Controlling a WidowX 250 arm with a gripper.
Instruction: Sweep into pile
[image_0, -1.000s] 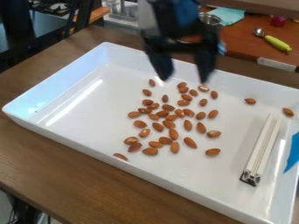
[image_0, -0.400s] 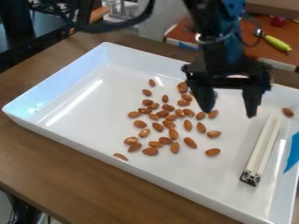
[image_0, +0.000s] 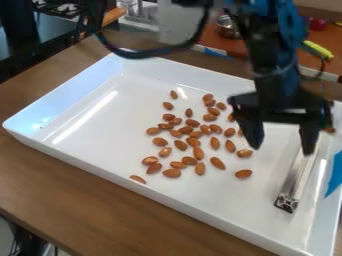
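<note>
- Currently, the blue and black robot arm (image_0: 270, 55) is hanging down over the right half of the tray (image_0: 63, 95), as the camera is showing it.
- The pincer (image_0: 282, 147) is standing wide, its two fingers pointing down well apart above the tray.
- One finger is overlapping the far part of the metal bar (image_0: 292, 187) in the view; whether the two are touching, one cannot tell.
- The bar is lying inside the tray, near its right wall and slanting along it.
- The almonds (image_0: 217, 162) are lying scattered in a loose cluster around the tray's middle, some touching, others sitting a little apart; one is resting just beside the near wall.
- A blue piece (image_0: 334, 175) is showing against the tray's right wall.
- The wooden surface (image_0: 67, 190) is carrying the tray.
- A black cable (image_0: 140, 53) is looping across the tray's far left corner in the view.
- Beyond the tray, another surface (image_0: 208, 40) is holding a metal bowl (image_0: 228, 27) and a yellow-green handle (image_0: 318, 49).
</note>
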